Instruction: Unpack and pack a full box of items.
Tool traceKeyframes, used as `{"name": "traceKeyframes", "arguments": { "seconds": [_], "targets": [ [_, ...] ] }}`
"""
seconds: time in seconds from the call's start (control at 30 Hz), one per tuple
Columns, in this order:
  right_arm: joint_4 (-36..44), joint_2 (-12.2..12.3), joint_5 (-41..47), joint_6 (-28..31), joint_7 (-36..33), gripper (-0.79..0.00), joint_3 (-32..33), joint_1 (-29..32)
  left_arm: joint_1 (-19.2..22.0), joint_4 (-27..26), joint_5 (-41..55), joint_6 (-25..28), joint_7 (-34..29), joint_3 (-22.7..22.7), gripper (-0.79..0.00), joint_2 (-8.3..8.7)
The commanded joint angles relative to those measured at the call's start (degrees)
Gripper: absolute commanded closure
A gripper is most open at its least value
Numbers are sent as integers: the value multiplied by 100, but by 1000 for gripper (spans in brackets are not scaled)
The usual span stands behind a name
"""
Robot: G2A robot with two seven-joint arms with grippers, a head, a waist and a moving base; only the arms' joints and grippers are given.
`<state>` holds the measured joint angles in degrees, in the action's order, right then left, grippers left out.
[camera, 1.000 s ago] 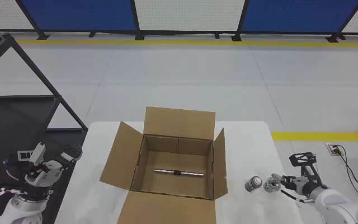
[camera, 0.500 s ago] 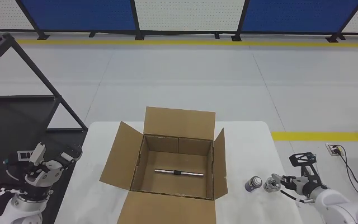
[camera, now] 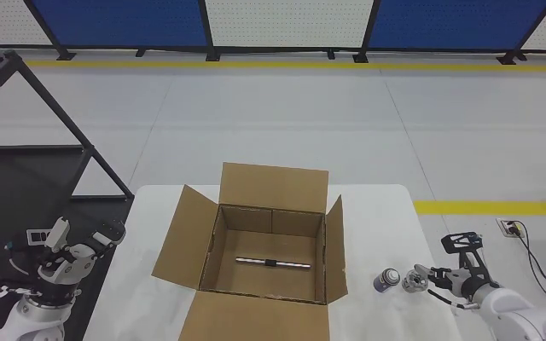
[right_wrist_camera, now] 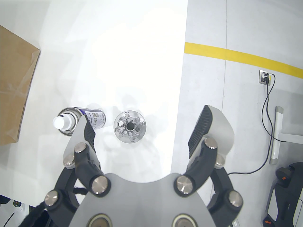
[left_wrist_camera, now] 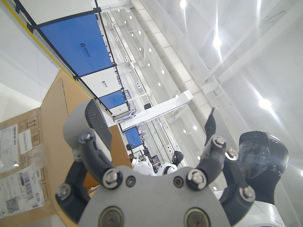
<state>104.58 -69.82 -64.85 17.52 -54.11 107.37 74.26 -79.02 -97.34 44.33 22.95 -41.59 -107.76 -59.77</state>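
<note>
An open cardboard box [camera: 189, 247] stands mid-table with its flaps spread, and a thin metal rod [camera: 271, 262] lies on its floor. To its right on the white table stand a small spray can [camera: 388, 279] and a round metal part [camera: 415, 279]. My right gripper [camera: 433, 283] hovers just right of the metal part, open and empty. In the right wrist view the metal part [right_wrist_camera: 129, 126] lies between the spread fingers [right_wrist_camera: 88, 128], with the spray can [right_wrist_camera: 71, 121] beside one of them. My left gripper [camera: 84, 234] is off the table's left edge, open [left_wrist_camera: 151, 116], tilted up beside the box flap [left_wrist_camera: 54, 105].
A black metal frame [camera: 51, 111] stands on the floor at the left. The table's right edge [right_wrist_camera: 182, 72] is close to my right gripper, with a yellow floor line [right_wrist_camera: 236, 57] and a wall socket with cable [right_wrist_camera: 265, 76] beyond.
</note>
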Motion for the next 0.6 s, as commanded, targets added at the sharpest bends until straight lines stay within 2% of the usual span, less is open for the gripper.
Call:
{"name": "traceKeyframes", "arguments": {
  "seconds": [0.0, 0.57],
  "targets": [
    [0, 0, 0, 0, 0, -785, 0, 0, 0, 0, 0, 0, 0, 0, -785, 0],
    [0, 0, 0, 0, 0, -785, 0, 0, 0, 0, 0, 0, 0, 0, -785, 0]
  ]
}}
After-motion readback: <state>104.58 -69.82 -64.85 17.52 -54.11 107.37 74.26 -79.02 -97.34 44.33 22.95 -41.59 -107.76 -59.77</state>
